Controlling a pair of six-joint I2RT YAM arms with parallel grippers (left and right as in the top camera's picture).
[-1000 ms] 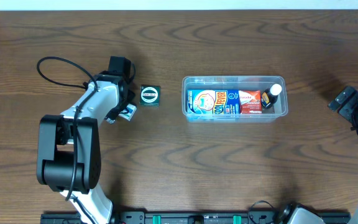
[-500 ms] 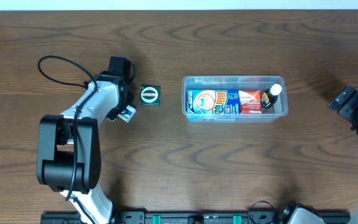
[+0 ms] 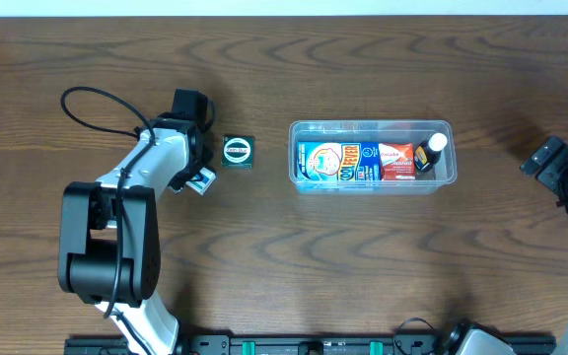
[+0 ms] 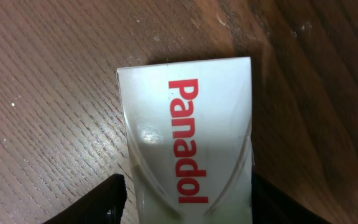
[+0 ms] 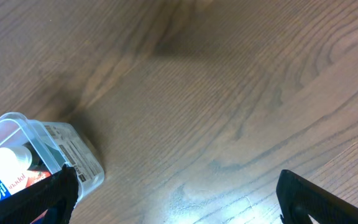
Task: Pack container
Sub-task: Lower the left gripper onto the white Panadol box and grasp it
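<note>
The container is a clear plastic bin at centre right; its corner also shows in the right wrist view. Inside lie a blue carton, a red pack and a small dark bottle with a white cap. My left gripper is down on the table to the container's left, partly open around a white Panadol box that lies flat between its fingers. A small green box sits just right of that gripper. My right gripper hovers open and empty at the far right edge, its open jaws over bare wood.
A black cable loops over the table behind the left arm. The left arm's base stands at the front left. Brown wooden tabletop stretches between the two arms.
The left gripper's jaws have closed in on the Panadol box, which shifted slightly under them. The right arm and the container have not moved.
</note>
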